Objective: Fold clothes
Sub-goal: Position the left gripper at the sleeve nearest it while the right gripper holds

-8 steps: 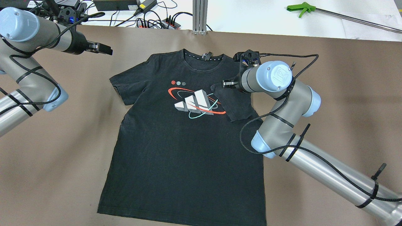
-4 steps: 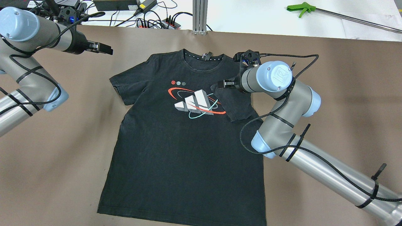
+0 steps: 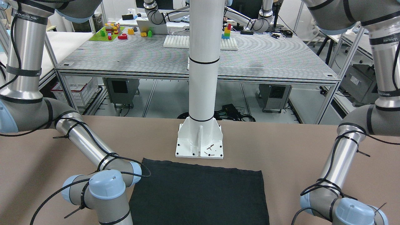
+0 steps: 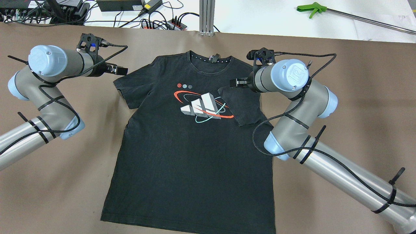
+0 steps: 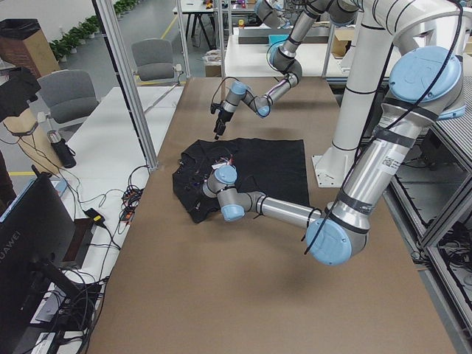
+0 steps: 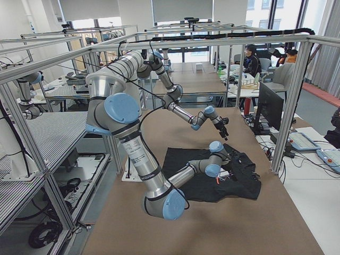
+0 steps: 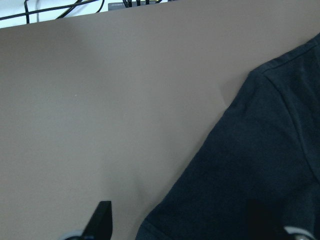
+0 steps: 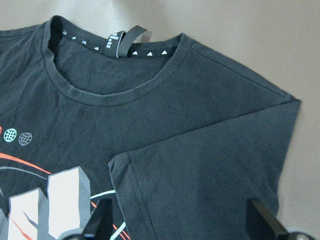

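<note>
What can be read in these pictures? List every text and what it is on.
"UR": on the end cap of the right arm.
"WANJEED", roughly, then blurred characters: on the band around that arm's upper tube.
Too small to read: print on the neck tag of the T-shirt.
No letters: the chest logo, only stripes and rings.

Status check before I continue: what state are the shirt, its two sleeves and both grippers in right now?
T-shirt: flat on the table, print up, body unfolded.
Right-side sleeve: folded in over the chest.
Left-side sleeve: spread out, not folded.
Left gripper: open, empty, at the left-side sleeve's edge.
Right gripper: open, empty, over the folded sleeve.
</note>
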### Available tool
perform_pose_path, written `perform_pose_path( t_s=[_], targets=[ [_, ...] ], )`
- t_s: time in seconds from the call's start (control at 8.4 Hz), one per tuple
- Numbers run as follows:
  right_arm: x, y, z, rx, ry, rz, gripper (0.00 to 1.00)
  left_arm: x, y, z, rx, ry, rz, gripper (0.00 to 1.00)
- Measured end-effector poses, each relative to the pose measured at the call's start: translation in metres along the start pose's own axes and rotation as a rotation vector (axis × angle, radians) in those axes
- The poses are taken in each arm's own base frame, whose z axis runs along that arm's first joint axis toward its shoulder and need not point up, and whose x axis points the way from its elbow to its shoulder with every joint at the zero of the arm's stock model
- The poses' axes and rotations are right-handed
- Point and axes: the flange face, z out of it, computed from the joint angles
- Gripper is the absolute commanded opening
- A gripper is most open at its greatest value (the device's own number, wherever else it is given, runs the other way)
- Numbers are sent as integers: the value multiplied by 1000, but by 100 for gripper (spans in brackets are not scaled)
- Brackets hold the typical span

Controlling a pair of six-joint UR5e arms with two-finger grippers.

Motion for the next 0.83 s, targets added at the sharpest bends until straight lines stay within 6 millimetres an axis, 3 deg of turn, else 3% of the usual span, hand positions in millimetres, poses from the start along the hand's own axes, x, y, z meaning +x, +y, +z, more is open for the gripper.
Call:
perform_pose_path(
  t_s=[0.36, 0.83],
  targets=[
    [2, -2, -1, 3, 2, 6, 94, -17, 18, 16, 3, 4, 8, 94],
    [5, 0, 1, 2, 6, 8, 94, -14, 26, 33, -24, -7, 17, 94]
  ],
)
